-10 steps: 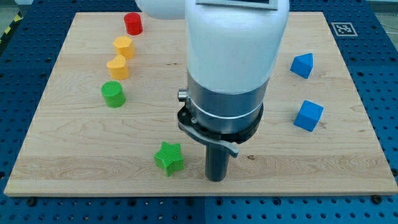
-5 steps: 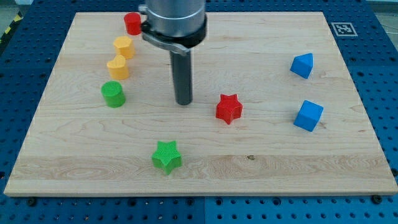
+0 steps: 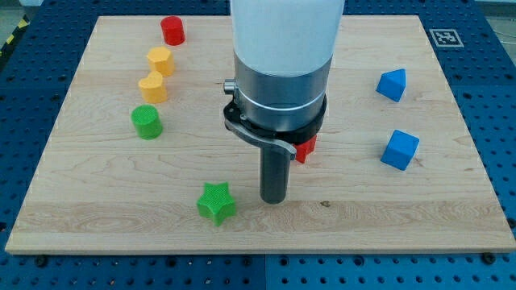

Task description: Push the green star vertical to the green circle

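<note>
my tip (image 3: pixel 273 200) down just right of the green star (image 3: pixel 217 201), not touching it
there is no pincer here, only a rod, so nothing to call apart or together. the star lies to the tip's left, the green circle (image 3: pixel 147 122) further left and up the board. risks as i judge them: an off-centre push could spin the star aside or slide it past the circle's line, and the arm's body hides most of a red block (image 3: pixel 305 148) behind the tip

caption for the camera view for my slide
My tip rests right of the green star, with the green circle further up-left on the wooden board.
</note>
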`<state>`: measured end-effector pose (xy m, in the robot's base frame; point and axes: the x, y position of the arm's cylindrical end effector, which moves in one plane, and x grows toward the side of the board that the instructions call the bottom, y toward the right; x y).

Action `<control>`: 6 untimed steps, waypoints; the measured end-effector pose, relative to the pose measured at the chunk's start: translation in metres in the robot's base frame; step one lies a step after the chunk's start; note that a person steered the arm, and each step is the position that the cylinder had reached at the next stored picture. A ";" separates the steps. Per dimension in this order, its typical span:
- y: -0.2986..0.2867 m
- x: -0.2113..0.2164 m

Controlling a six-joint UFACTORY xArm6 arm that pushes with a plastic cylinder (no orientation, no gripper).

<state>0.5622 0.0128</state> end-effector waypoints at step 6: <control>-0.039 0.056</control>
<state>0.6186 -0.0265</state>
